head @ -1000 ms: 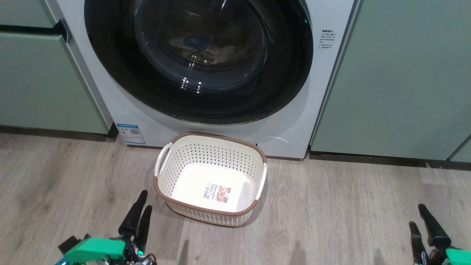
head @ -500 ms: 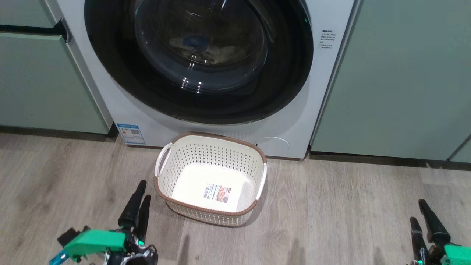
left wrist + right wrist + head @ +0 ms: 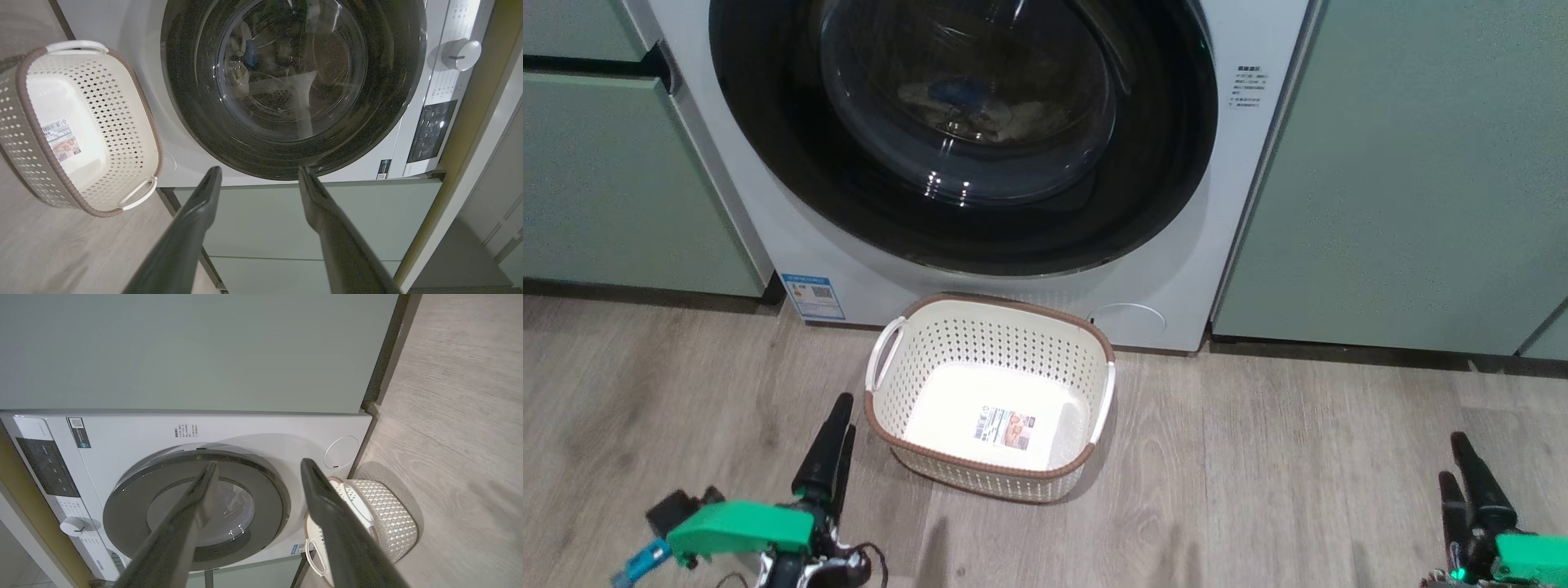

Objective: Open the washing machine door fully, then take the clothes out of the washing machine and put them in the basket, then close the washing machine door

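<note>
The left end effector point(image 3: 843, 416) hovers well above the floor point(image 3: 1258, 457), its two fingers apart, as the left wrist view point(image 3: 259, 171) shows plainly. The basket point(image 3: 996, 343) stands lower down, to its right and slightly ahead, not touching. It is upright on the floor, with only a sticker on its base.

The right end effector point(image 3: 1451, 457) hangs high as well, fingers likewise spread point(image 3: 259, 463) and gripping nothing. The basket point(image 3: 392, 522) lies well off to its left.

Ahead of both end effectors is the washer point(image 3: 849, 278), with the basket touching or nearly touching its front. Its door point(image 3: 964, 237) sits shut, the black rim flat against the white front. Through the glass, beyond the fingertips of the left end effector, the clothes point(image 3: 241, 61) lie inside the drum as a pale heap with a patch of blue point(image 3: 980, 110). Green cabinets point(image 3: 1405, 163) flank the washer on both sides.
</note>
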